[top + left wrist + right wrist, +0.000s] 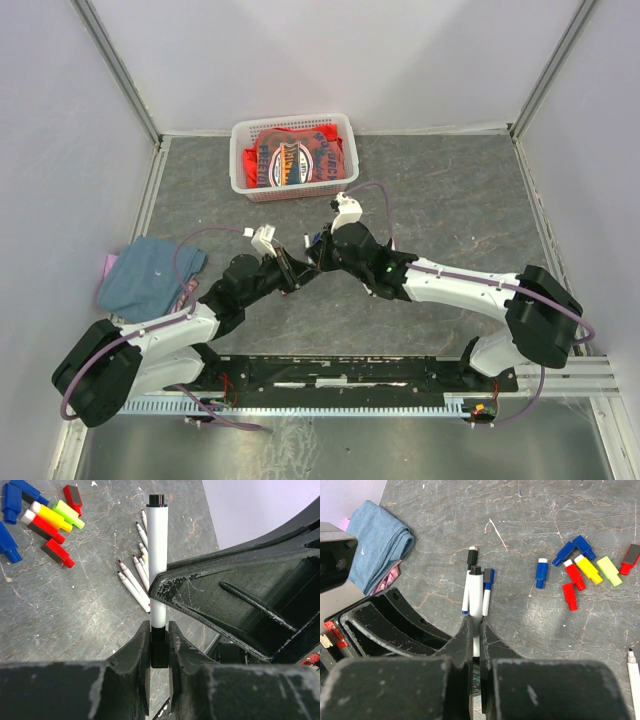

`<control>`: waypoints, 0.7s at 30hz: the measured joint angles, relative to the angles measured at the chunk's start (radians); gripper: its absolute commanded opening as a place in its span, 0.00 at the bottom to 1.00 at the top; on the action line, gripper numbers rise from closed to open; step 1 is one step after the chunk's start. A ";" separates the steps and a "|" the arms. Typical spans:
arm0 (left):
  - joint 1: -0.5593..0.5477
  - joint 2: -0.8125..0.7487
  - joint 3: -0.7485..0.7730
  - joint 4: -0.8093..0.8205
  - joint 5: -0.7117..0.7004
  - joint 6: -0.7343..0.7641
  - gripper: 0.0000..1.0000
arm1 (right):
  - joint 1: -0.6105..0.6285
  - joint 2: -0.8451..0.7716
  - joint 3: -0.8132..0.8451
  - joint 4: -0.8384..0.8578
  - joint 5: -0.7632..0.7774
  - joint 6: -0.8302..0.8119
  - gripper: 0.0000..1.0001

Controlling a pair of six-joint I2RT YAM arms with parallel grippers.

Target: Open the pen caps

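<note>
My two grippers meet over the table's middle, left [290, 268] and right [318, 254], on one pen. In the left wrist view my left gripper [159, 631] is shut on the pen's black cap [159, 652], which sits on the near end of the white barrel [158, 555]. My right gripper's fingers [210, 587] clamp the barrel from the right. In the right wrist view my right gripper [476, 626] is shut on that barrel [476, 592]. Several loose caps, blue, red, yellow and green [580, 570], lie on the table; they also show in the left wrist view [47, 522].
Several uncapped pens [135, 577] lie under the held pen. Two capped pens, one black-capped [472, 557] and one blue-capped [488, 577], lie near it. A folded blue cloth [150, 275] is at the left. A white basket [240, 160] with red packets stands at the back.
</note>
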 measured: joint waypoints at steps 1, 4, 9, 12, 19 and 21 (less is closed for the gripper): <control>-0.001 0.000 0.000 0.000 0.000 0.001 0.03 | 0.001 -0.001 0.000 -0.002 0.002 -0.001 0.01; -0.005 0.000 0.002 0.002 0.002 0.007 0.03 | 0.002 -0.009 0.000 -0.007 0.005 -0.004 0.06; -0.006 0.000 0.007 0.007 0.011 0.033 0.03 | 0.002 -0.017 0.000 -0.008 0.006 -0.005 0.18; -0.006 0.000 0.013 0.007 0.018 0.046 0.03 | 0.002 -0.026 0.000 -0.008 0.007 -0.005 0.21; -0.006 0.000 0.015 0.009 0.040 0.052 0.03 | 0.002 -0.031 0.000 -0.015 0.006 -0.005 0.24; -0.005 0.000 0.015 0.011 0.050 0.056 0.03 | 0.002 -0.031 0.000 -0.016 0.006 -0.005 0.25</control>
